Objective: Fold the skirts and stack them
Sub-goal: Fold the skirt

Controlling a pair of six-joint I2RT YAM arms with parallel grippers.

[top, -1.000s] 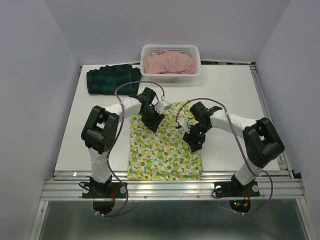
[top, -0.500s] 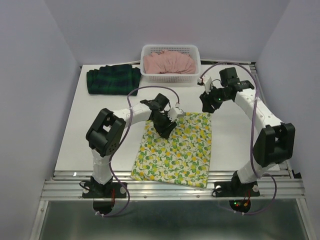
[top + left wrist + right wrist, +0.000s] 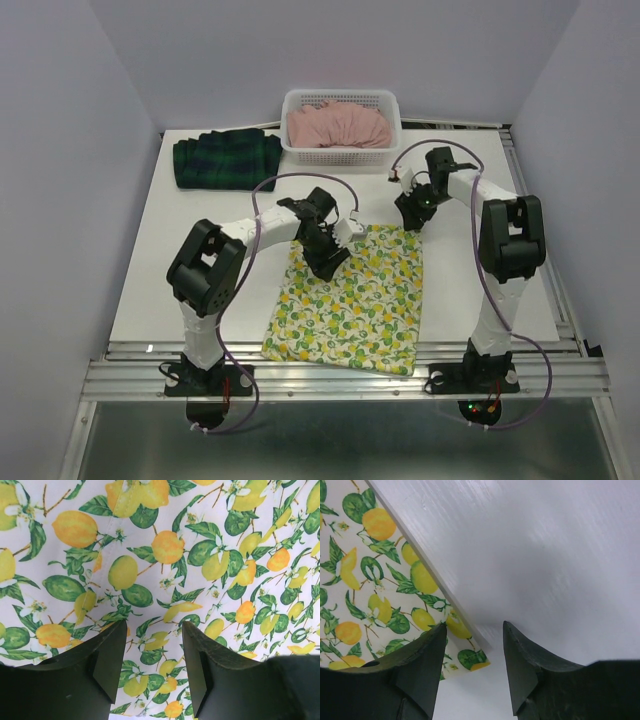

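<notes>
The lemon-print skirt (image 3: 350, 300) lies flat on the table in front of the arms. My left gripper (image 3: 327, 258) is open and hovers just above the skirt's far left part; the left wrist view shows the print (image 3: 165, 550) filling the frame between empty fingers (image 3: 107, 665). My right gripper (image 3: 409, 214) is open and empty at the skirt's far right corner (image 3: 470, 655), straddling the cloth edge over the white table (image 3: 550, 555). The plaid skirt (image 3: 228, 160) lies folded at the back left. The pink skirt (image 3: 338, 126) is bunched in the basket.
The white lattice basket (image 3: 340, 97) stands at the back centre against the wall. Grey walls close in the left, right and back. A metal rail (image 3: 340, 365) runs along the near table edge by the arm bases.
The lemon skirt has shifted to the right and turned slightly. My right arm swung up to the back right, then came down to the skirt's far right corner. My left gripper moved a little right.
</notes>
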